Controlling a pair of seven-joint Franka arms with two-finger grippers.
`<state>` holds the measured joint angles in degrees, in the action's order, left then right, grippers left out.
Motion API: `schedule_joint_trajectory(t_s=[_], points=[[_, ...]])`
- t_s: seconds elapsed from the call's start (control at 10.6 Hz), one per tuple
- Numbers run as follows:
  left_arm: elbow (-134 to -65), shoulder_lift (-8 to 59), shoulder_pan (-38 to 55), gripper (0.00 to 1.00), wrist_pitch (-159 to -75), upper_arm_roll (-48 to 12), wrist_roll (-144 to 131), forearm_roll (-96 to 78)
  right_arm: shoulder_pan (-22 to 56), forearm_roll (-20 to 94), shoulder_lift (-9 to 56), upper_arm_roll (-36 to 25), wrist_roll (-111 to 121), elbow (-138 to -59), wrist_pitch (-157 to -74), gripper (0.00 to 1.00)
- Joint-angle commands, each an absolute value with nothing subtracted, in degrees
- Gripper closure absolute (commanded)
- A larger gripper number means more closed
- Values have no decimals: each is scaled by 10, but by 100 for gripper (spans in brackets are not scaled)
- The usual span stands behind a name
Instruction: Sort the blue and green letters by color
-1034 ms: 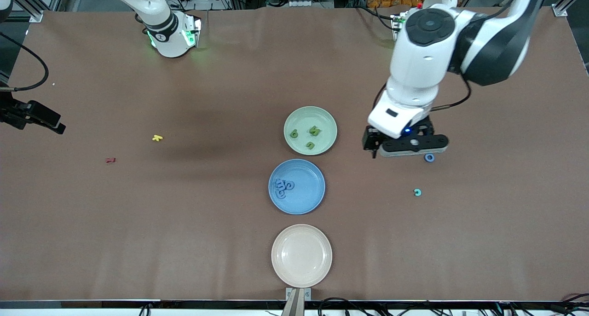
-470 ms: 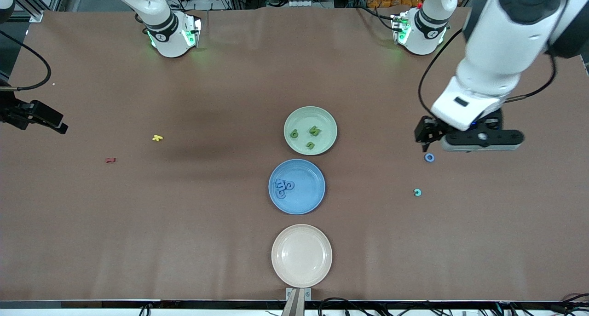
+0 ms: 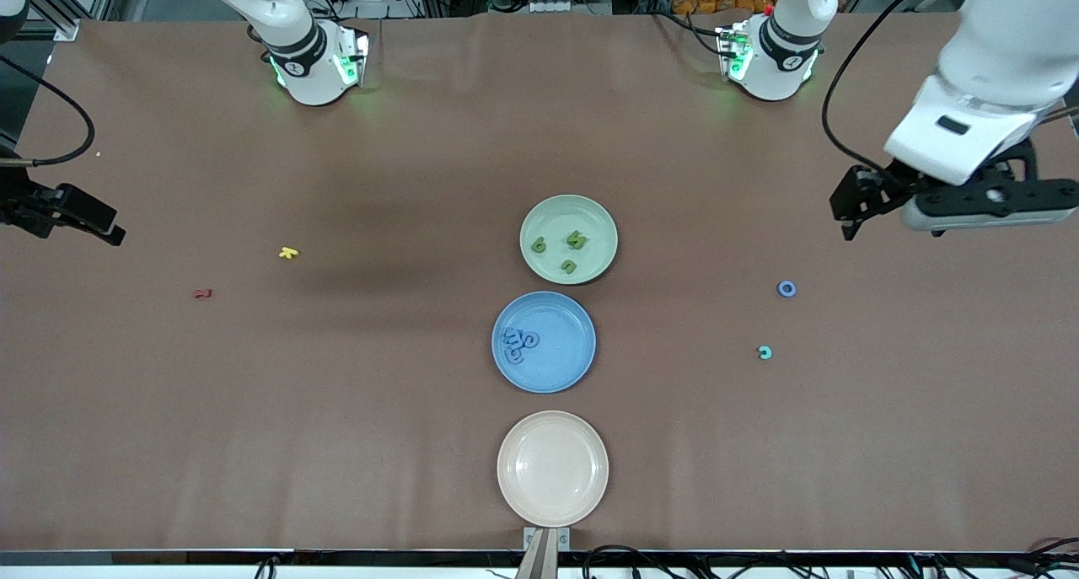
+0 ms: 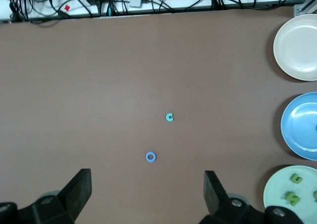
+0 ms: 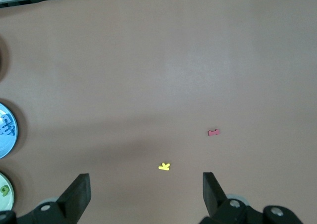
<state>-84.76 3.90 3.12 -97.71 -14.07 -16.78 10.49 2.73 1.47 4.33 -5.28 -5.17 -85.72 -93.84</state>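
Note:
A blue ring letter [image 3: 786,288] [image 4: 151,156] and a cyan letter C [image 3: 764,352] [image 4: 170,117] lie loose on the table toward the left arm's end. The green plate [image 3: 592,215] holds three green letters [image 3: 576,240]. The blue plate [image 3: 566,353] holds a cluster of blue letters [image 3: 518,344]. My left gripper [image 3: 990,208] [image 4: 147,199] hangs open and empty above bare table, off to the side of the blue ring. My right gripper [image 3: 76,215] [image 5: 146,199] waits open and empty at the right arm's end of the table.
An empty beige plate [image 3: 552,469] sits nearest the front camera, in line with the other two plates. A yellow letter [image 3: 288,253] [image 5: 164,166] and a red letter [image 3: 201,293] [image 5: 213,132] lie toward the right arm's end.
The left arm has swung away from over the blue ring toward its own end of the table, leaving the ring uncovered. Its jaws stayed open. The right arm has not moved.

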Motion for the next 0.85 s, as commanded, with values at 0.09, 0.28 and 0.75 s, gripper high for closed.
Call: schedule_joint_trajectory(t_s=[0.09,0.28,0.75], points=[[-846,15,35,0,-938,-83,-108,45,21,13,43,-46,-56,-852,-937,0],[-846,9,33,0,-933,-53,-57,13,21,11,43,-46,-55,-852,-936,0],[-852,-13,17,0,-863,-27,63,-23,18,11,43,-47,-53,-852,-937,0]])
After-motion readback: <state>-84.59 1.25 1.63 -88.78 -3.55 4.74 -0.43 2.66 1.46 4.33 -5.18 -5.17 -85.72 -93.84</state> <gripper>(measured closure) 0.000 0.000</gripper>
